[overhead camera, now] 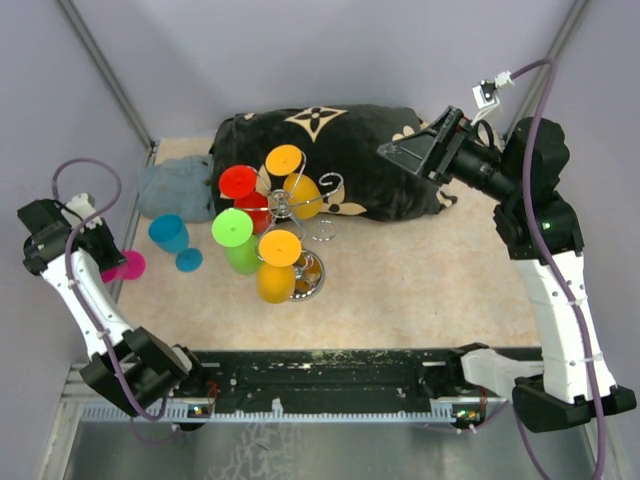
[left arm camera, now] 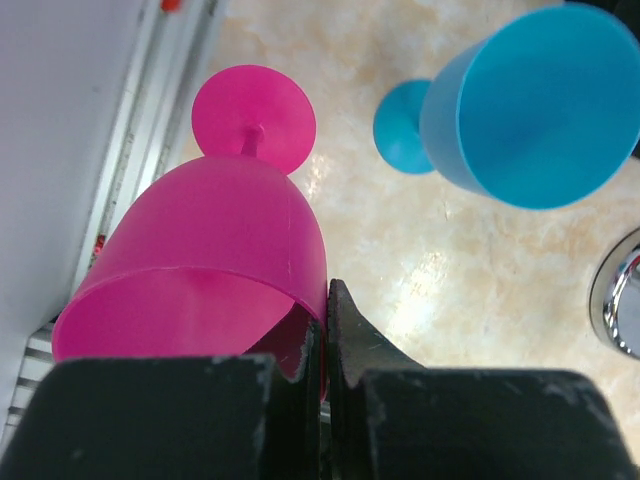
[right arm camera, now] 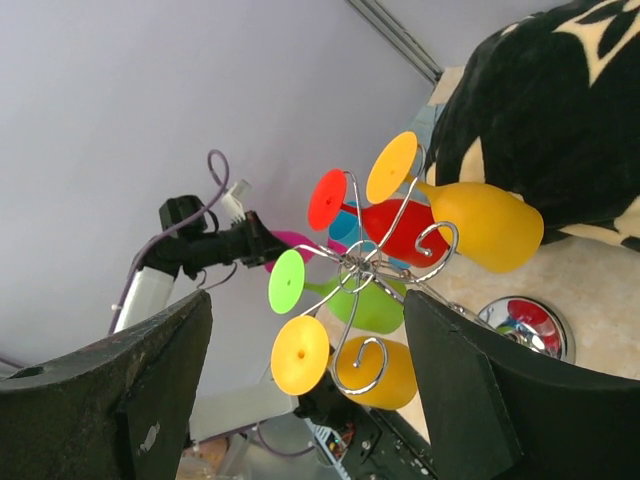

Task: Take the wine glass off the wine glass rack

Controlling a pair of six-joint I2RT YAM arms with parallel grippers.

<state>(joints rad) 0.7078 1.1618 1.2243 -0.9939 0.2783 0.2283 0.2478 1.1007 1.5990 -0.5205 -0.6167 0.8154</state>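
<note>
The left gripper (left arm camera: 325,318) pinches the rim of the pink wine glass (left arm camera: 200,250), jaws pressed onto its wall, at the table's (overhead camera: 420,270) 9 o'clock edge. We should lower it apart from the blue wine glass (left arm camera: 530,100), then release. The wine glass rack (overhead camera: 290,205) stands mid-table. The right gripper (right arm camera: 308,320), jaws spread, faces it from 2 o'clock.

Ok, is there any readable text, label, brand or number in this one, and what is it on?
No readable text in any view.
On the black plush cloth: a cream flower-in-diamond motif, a pattern without letters.
On the black rail at the near table edge: white scuffs only, nothing legible.
On the pink wine glass and the blue wine glass: no markings.
</note>
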